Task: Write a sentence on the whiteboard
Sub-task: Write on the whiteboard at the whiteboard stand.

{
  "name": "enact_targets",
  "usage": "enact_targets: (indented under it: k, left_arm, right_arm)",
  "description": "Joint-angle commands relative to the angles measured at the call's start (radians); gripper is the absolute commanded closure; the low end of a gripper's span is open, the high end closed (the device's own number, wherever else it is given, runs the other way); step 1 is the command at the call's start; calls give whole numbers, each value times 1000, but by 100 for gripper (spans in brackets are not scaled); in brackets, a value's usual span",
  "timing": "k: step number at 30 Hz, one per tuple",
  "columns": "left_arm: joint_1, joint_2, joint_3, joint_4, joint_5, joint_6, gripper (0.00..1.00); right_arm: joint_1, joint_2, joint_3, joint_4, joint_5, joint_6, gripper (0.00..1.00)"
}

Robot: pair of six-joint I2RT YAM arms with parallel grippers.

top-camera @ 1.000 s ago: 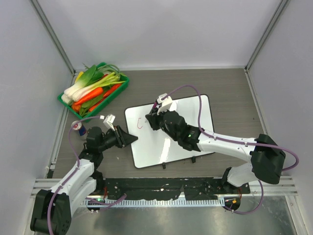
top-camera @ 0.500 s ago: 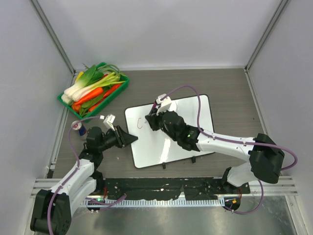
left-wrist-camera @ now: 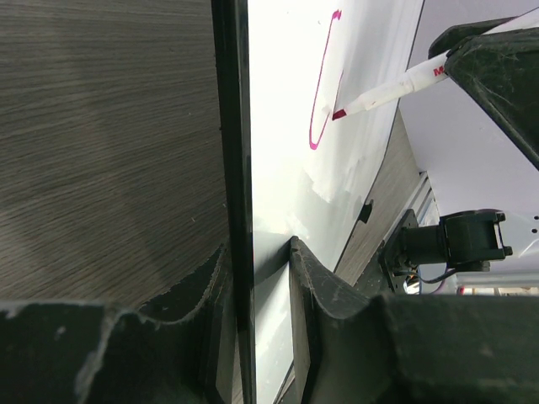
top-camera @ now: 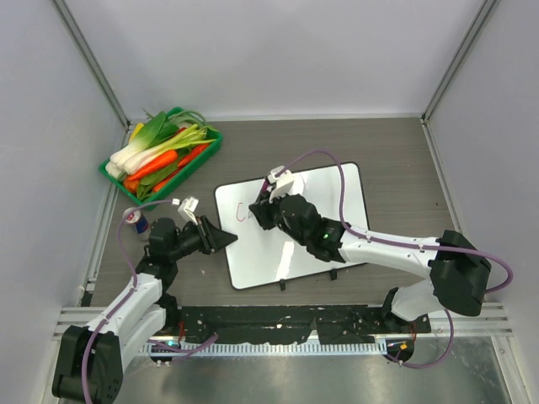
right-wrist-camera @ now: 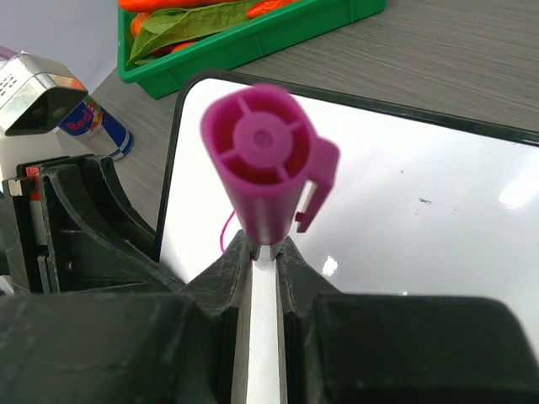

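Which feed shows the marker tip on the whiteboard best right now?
Left wrist: the marker tip sits at the pink stroke on the whiteboard. Top external hides it under the right gripper; right wrist shows only the marker's magenta cap.

- The right tool [right-wrist-camera: 263, 252] clamps a magenta-capped marker [right-wrist-camera: 265, 160] between its fingers, cap end toward the camera, above the whiteboard [right-wrist-camera: 421, 219].
- A thin pink stroke [right-wrist-camera: 226, 234] shows near the whiteboard's left edge.
- The black left tool [right-wrist-camera: 84, 227] sits at that left edge.
- Beyond the whiteboard's far edge, a green tray [right-wrist-camera: 253, 38] holds vegetables [right-wrist-camera: 194, 21].
- Off its far-left corner, a blue-and-silver can [right-wrist-camera: 97, 126] stands on the wood-grain tabletop [right-wrist-camera: 472, 59].
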Motion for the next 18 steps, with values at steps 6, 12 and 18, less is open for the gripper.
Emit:
enact_targets:
  k: [6,12,18]
  left_arm:
    - [1,-9,-1,20,-13,37,100]
    - [1,-9,-1,19,-12,37,100]
    - [1,-9,0,20,-10,37,100]
  right_arm:
    - [-1,-44,-23,-22,68,-9,99]
    - [-1,-48,-15,-2,106,-11,98]
    - [-3,-29,25,4,122,-26,99]
